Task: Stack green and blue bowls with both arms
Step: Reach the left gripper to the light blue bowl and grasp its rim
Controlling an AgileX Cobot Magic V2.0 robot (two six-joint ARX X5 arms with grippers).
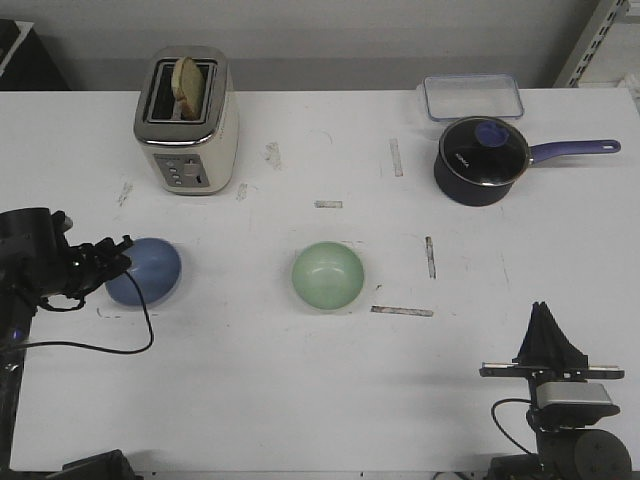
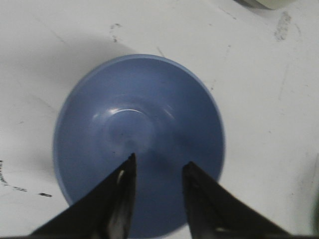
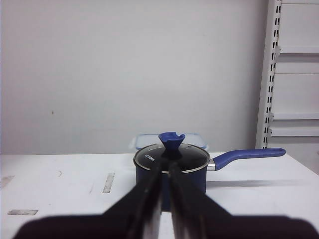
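- Left fingers [image 2: 157,172] parted, holding nothing, hovering over the near rim of the blue bowl [image 2: 138,142], which sits on the worktop [image 1: 250,400] at front left.
- Green bowl [image 1: 328,276] sits mid-worktop, well apart from blue, off toward my right side.
- Right fingers [image 3: 164,172] nearly clenched, empty, parked at front right, pointing at the saucepan [image 3: 172,167].
- Judgement: left arm's nearest to blue, so rim grab next; green's closer to right arm.

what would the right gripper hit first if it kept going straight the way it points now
Probably the dark navy lidded saucepan: the right gripper lines up with it in the right wrist view. The white table between looks bare, though depth is unclear.
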